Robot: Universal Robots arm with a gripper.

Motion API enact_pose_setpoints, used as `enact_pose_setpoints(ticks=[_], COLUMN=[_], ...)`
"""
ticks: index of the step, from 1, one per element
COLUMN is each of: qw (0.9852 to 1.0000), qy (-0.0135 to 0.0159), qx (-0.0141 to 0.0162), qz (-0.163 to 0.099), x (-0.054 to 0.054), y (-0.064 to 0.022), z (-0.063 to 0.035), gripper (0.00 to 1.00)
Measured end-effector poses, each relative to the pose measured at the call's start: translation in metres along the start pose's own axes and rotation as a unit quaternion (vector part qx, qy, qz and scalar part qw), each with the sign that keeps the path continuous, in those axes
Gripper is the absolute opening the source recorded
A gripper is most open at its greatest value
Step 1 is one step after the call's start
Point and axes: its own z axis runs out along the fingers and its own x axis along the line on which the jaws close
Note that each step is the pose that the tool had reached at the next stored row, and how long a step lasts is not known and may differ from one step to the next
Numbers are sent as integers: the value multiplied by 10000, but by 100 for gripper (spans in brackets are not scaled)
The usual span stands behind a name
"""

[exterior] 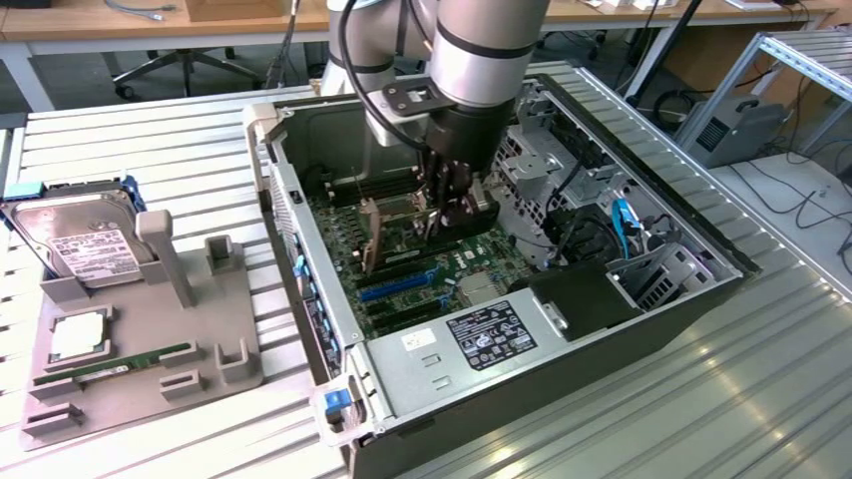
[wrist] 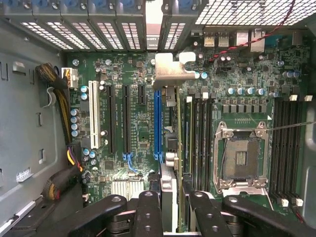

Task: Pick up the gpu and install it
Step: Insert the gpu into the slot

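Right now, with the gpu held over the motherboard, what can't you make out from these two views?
- Exterior view: the gpu's lower edge and the slot beneath it, too small and crowded by the gripper to tell whether they meet.
- Wrist view: the gpu is seen edge-on, its near end hidden by the fingers; contact with the blue slot cannot be told.
- Exterior view: the case's far interior, hidden by the arm.

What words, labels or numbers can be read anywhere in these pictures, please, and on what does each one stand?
None can be read.
Black label on the computer case: print too small.
White label on the hard drive: print blurred.
Sticker on the memory stick: too small.
Motherboard markings: too fine.
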Motion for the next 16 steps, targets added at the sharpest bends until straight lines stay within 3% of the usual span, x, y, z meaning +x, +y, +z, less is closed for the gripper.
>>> enact_pose_setpoints(ticks=[16], qw=[10000], qy=[0], qx=[0], qz=[0], x=[1], y=[33], z=[19], gripper=[27])
